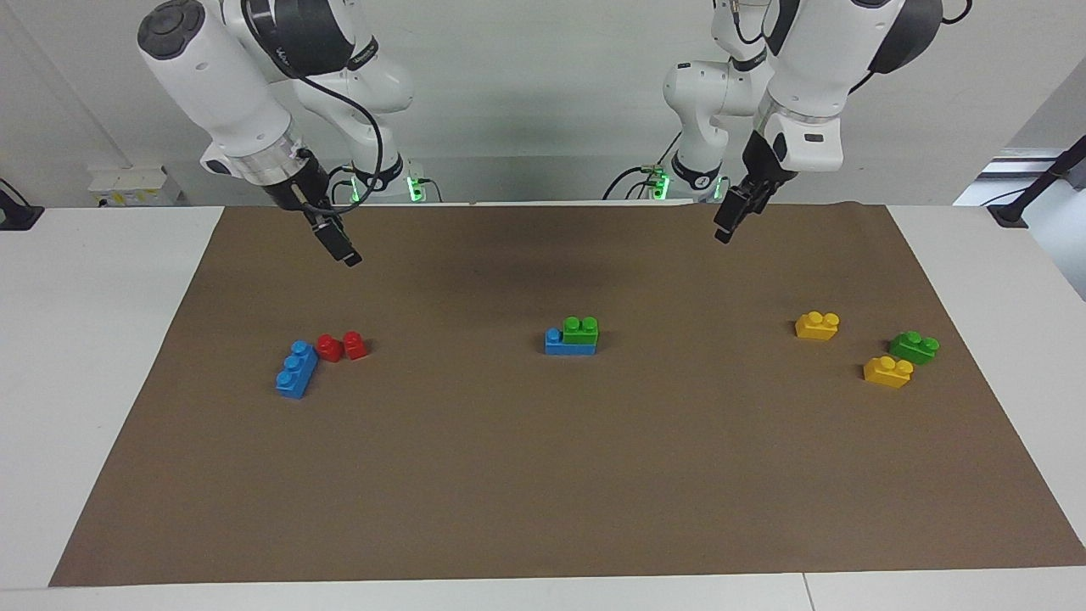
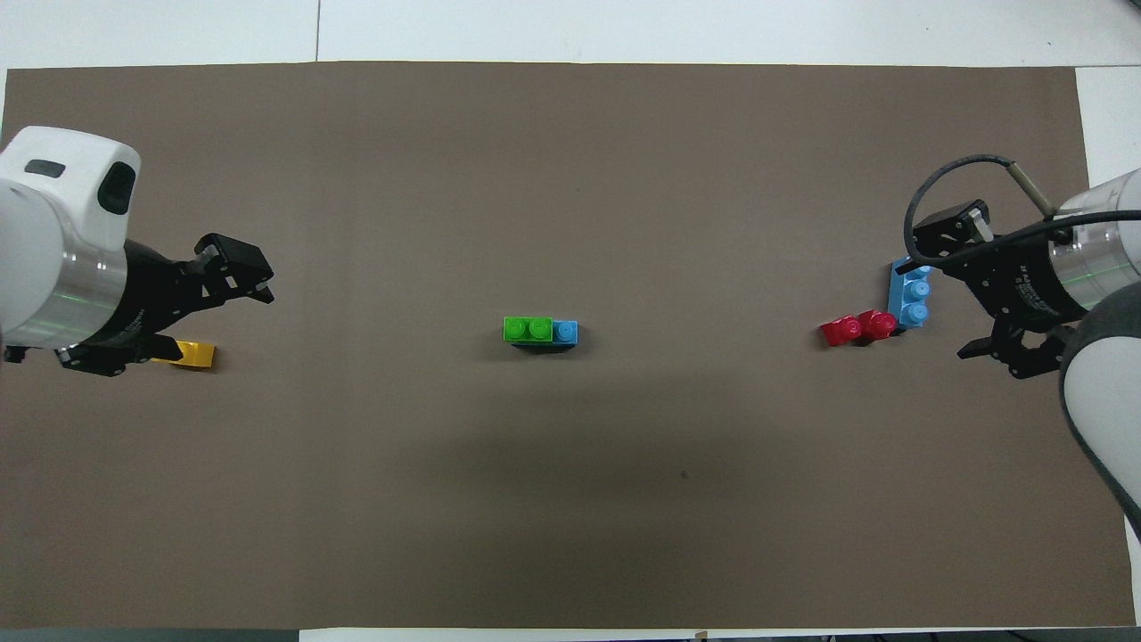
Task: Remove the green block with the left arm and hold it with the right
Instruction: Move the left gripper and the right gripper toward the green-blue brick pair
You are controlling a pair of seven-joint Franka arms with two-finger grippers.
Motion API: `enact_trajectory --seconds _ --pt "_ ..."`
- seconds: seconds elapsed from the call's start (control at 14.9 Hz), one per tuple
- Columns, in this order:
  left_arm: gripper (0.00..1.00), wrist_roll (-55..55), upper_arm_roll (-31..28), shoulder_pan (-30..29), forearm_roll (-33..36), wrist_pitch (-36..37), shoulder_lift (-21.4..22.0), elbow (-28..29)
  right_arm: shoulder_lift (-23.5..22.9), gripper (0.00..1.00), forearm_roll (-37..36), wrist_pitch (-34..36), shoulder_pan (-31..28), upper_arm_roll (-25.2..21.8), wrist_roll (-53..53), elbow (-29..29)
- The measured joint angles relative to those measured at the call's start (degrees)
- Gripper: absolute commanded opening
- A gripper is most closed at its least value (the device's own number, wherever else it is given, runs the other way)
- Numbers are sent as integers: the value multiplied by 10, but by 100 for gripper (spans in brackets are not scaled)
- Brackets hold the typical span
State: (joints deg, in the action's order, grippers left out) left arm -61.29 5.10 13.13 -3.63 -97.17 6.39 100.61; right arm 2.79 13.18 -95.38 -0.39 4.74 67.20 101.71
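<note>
- The green block (image 1: pixel 581 330) sits pressed onto a blue brick (image 1: pixel 568 344) at the middle of the brown mat (image 1: pixel 543 475) on the bench (image 1: pixel 85 356), covering the blue brick's end toward the left arm.
- The left pincer (image 1: pixel 731 219) hangs in the air over the mat, well apart from the green block and toward the left arm's end from it; its fingers stand apart and hold nothing.
- The right pincer (image 1: pixel 339 246) hangs over the mat, well apart from the green block toward the right arm's end, fingers apart and empty.
- From the green block toward the left arm's end lie two yellow bricks (image 1: pixel 817 325) and a darker green brick (image 1: pixel 914 347).
</note>
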Motion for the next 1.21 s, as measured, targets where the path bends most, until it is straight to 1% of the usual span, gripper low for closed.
enact_trajectory --seconds 0.2,0.4,0.54,0.67,0.94,1.21 --pt "100 -128 1 20 -19 -21 10 22 -22 100 53 -25 2 0 66 6" --pt "100 -244 1 47 -23 -63 31 70 -44 100 90 -57 20 1 120 14" --pt "100 -294 1 64 -24 -76 44 97 -56 100 114 -81 32 1 144 23" --pt "100 -326 1 79 -24 -86 47 109 -67 100 136 -106 47 1 164 32" --pt "100 -388 1 101 -24 -116 33 123 -75 100 164 -197 95 1 195 73" --pt "100 -466 1 132 -24 -148 -11 124 -86 100 189 -274 140 2 204 109"
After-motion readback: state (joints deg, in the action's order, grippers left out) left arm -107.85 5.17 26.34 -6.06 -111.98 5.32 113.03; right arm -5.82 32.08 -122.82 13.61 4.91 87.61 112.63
